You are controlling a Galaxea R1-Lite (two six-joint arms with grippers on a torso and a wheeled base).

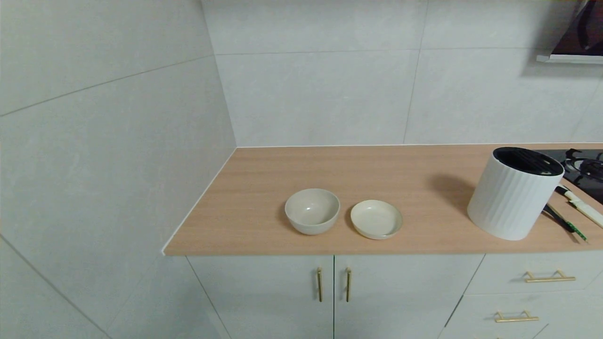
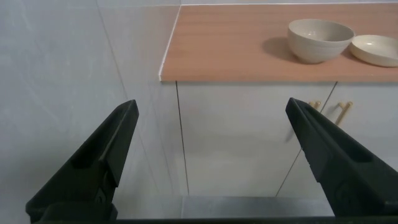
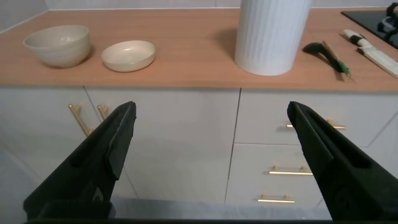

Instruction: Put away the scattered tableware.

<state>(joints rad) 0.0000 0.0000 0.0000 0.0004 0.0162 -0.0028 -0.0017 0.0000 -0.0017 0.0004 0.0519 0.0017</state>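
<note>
Left gripper [image 2: 211, 107]: jaws wide apart, nothing between them, low in front of the cabinet doors [image 1: 282, 301]. Right gripper [image 3: 210, 109]: jaws likewise apart and unloaded, facing the drawers [image 3: 280, 124]. On the counter [image 1: 245, 226], near its front edge, the bowl [image 1: 312, 210] stands upright. The dish [image 1: 376, 218] sits just beside it on the right, not touching. Well apart to the right stands a white ribbed holder [image 1: 513, 200] with a black slotted top. By its right side lie a dark green-tipped utensil [image 1: 563, 221] and a white-handled one [image 1: 584, 207], next to the hob [image 1: 584, 167].
</note>
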